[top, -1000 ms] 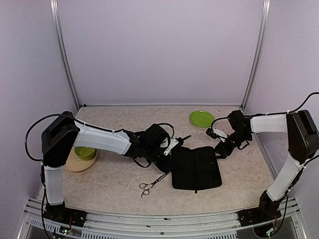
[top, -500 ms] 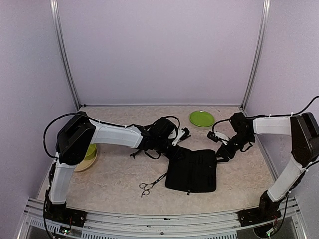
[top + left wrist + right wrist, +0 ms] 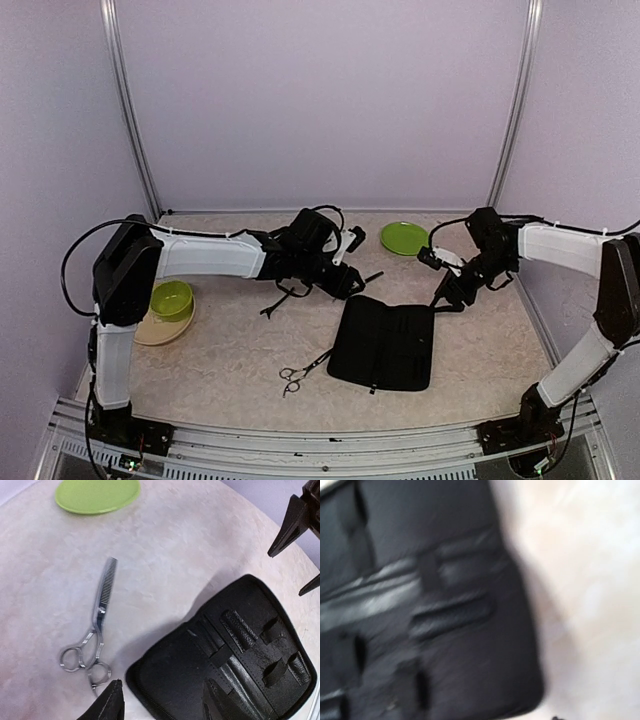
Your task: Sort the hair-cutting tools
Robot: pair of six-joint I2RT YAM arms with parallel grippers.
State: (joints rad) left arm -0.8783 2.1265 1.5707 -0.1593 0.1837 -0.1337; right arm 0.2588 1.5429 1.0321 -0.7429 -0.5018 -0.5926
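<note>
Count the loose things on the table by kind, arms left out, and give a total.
Scissors: 2
Case: 1
Plates: 2
Bowl: 1
Total: 6

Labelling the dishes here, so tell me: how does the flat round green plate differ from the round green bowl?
The flat round green plate is shallow, while the round green bowl is deep with raised walls. The plate lies directly on the table, towards the back right. The bowl sits on a beige dish at the left edge. Both are round and lime green.
</note>
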